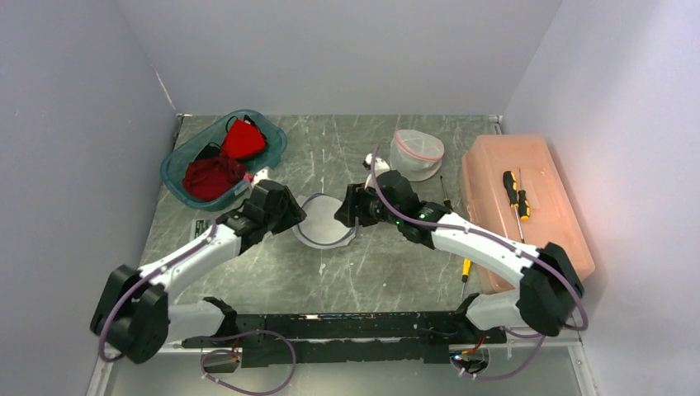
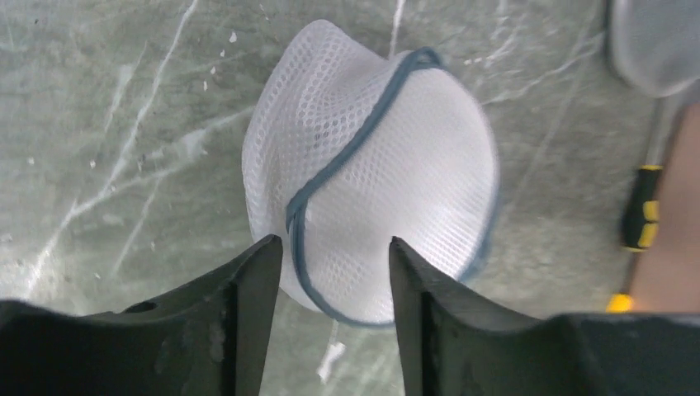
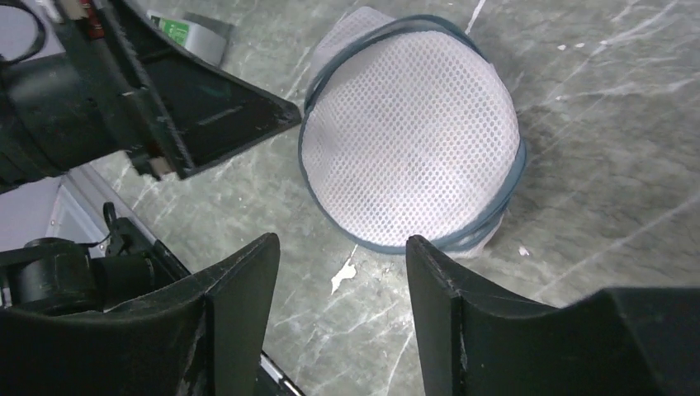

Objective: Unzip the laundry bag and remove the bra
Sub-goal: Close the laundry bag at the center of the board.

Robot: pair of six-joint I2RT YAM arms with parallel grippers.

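**Clerk:** Item one, the laundry bag?

**Robot:** Laundry bag (image 1: 323, 221): white mesh, blue-grey trim, domed. It lies on the desk (image 1: 388, 272) at the centre of the top view, between my two grippers. I cannot tell whether its zip is closed.

**Clerk:** Left gripper?

**Robot:** My left gripper (image 2: 334, 247): jaws apart, at the bag's left edge in the top view. In its wrist view the mesh shows through the gap, lower centre of frame. The jaws are not closed on it.

**Clerk:** Right gripper?

**Robot:** My right gripper (image 3: 340, 243): jaws apart, just right of the bag, holding nothing. The bag sits upper centre in its wrist view.

**Clerk:** Remainder?

**Robot:** Teal bin (image 1: 223, 157) with red garments (image 1: 216, 175), upper left. Second mesh bag (image 1: 417, 153), pink trim, upper centre. Orange box (image 1: 528, 206) at right, with two screwdrivers (image 1: 516, 194) on its lid.
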